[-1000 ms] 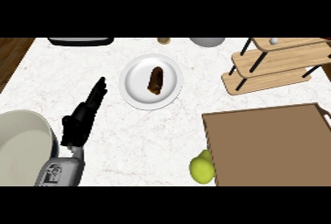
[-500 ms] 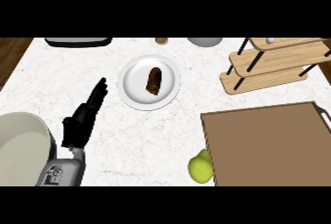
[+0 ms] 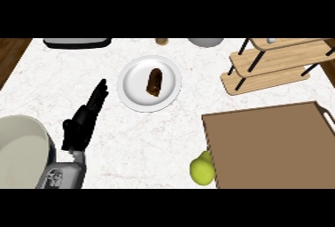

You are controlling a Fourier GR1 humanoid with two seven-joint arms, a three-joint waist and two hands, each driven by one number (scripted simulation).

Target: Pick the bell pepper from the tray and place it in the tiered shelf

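Looking down on the bench [image 3: 131, 146], I've got only my left robot hand [image 3: 79, 128] in view, over at the left side. It's open, with the fingers [image 3: 98, 95] straight and pressed together, pointing far and slightly right toward the plate [image 3: 134, 99]. It holds nothing. Its grey forearm [image 3: 62, 175] comes in from the near edge, beside a big pale bowl [image 3: 20, 150] at the near left. The right robot hand shows nowhere.

A pear [image 3: 202, 168], yellow-green, sits on the bench at the near edge, hard up against the left wall of the tray [image 3: 274, 146] but outside it. I can't tell whether it touches that wall. The tray is brown and fills the near right.

The shelf [image 3: 274, 66], pale wood tiers on black posts, stands at the far right, beyond the tray and well apart from the pear.

The white plate lies at the middle, toward the far side, with a dark brown piece of food [image 3: 154, 82] on it. A dark object [image 3: 76, 43] and a grey bowl [image 3: 206, 42] sit along the far edge.
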